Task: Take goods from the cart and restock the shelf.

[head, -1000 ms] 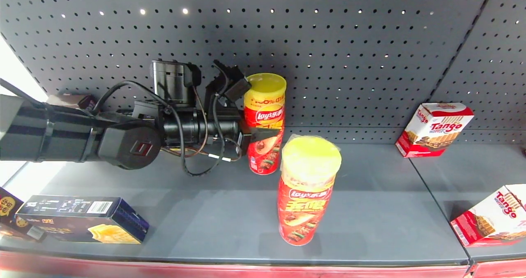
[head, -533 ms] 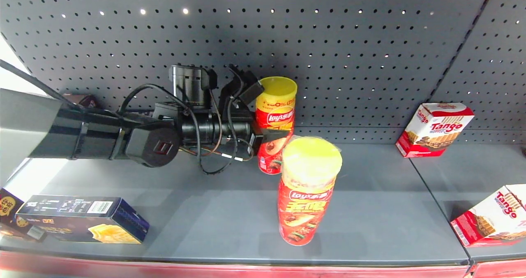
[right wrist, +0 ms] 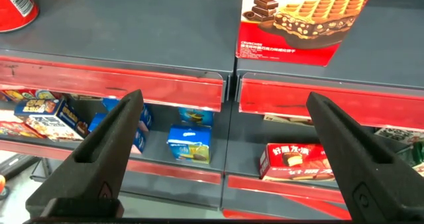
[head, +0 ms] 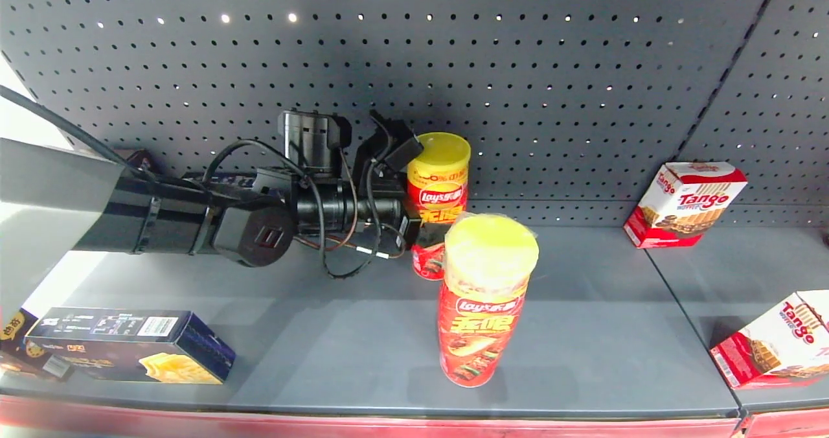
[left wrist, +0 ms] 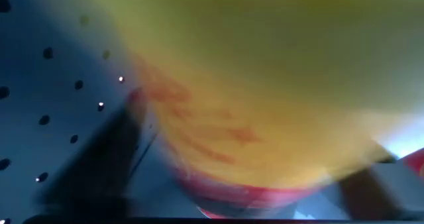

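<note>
A red chips can with a yellow lid [head: 441, 188] stands upright at the back of the grey shelf [head: 324, 334], close to the pegboard. My left gripper [head: 429, 212] is opening at its side, the arm coming in from the left. The same can [left wrist: 265, 85] sits right against the left wrist camera, with a dark finger [left wrist: 99, 158] beside it. A second, matching chips can [head: 486, 295] stands farther forward and hides the back can's lower right part. My right gripper [right wrist: 225, 164] is open and holds nothing, in front of lower shelves.
Two red-and-white wafer boxes [head: 686, 201] [head: 777, 347] sit on the right of the shelf. A dark blue box [head: 129, 344] lies front left. The red shelf edge [head: 388, 425] runs along the front. The front wafer box [right wrist: 298, 18] stands above red-edged lower shelves.
My left arm has carried the chips can to the right and lower; the can now sits partly behind the front can.
</note>
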Controlling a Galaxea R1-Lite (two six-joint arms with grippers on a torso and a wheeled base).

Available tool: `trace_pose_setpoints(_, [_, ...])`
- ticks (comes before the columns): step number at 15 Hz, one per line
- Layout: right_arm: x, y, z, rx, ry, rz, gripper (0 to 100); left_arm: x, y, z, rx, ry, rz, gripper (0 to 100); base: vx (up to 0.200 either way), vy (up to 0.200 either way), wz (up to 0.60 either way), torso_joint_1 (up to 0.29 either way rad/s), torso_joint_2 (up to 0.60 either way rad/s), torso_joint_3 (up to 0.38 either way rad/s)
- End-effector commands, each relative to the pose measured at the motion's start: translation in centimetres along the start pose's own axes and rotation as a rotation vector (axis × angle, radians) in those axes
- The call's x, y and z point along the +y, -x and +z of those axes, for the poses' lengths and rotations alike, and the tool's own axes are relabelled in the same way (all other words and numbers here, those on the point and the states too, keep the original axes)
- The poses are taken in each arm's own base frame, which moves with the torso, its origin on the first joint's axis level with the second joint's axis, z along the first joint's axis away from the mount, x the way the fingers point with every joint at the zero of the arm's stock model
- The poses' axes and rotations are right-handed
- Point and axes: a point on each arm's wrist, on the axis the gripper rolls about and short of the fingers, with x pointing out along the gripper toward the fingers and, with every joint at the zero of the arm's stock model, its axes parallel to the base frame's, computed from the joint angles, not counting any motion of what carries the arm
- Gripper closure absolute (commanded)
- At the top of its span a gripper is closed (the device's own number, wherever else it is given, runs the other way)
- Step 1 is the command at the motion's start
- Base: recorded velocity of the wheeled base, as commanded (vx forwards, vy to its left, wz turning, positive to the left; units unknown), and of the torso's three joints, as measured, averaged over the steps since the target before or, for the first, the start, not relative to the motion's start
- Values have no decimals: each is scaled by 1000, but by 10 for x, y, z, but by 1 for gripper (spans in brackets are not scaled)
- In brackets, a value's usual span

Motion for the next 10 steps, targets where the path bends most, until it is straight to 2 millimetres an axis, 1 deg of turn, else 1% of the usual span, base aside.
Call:
trace_pose_setpoints(1, [0, 0, 0, 1, 0, 1, 0, -1, 2, -1, 7, 6, 0, 0, 0, 0, 0, 0, 0, 0])
trace_pose_setpoints(2, [0, 0, 0, 3, 0, 1, 0, -1, 3, -2, 11, 9, 1, 0, 0, 0, 0, 0, 0, 0])
trace_pose_setpoints(3, [0, 0, 0, 3, 0, 1, 0, -2, 11, 4, 3, 4, 11, 0, 0, 0, 0, 0, 0, 0])
trace_pose_setpoints(5, [0, 0, 0, 3, 0, 1, 0, -7, 20, 5, 17, 14, 14, 0, 0, 0, 0, 0, 0, 0])
trace_pose_setpoints(8, [0, 0, 0, 1, 0, 1, 0, -23, 41, 8, 62, 22, 50, 0, 0, 0, 0, 0, 0, 0])
trace_pose_setpoints(10, [0, 0, 0, 3, 0, 1, 0, -29, 49, 9, 82, 6, 87, 0, 0, 0, 0, 0, 0, 0])
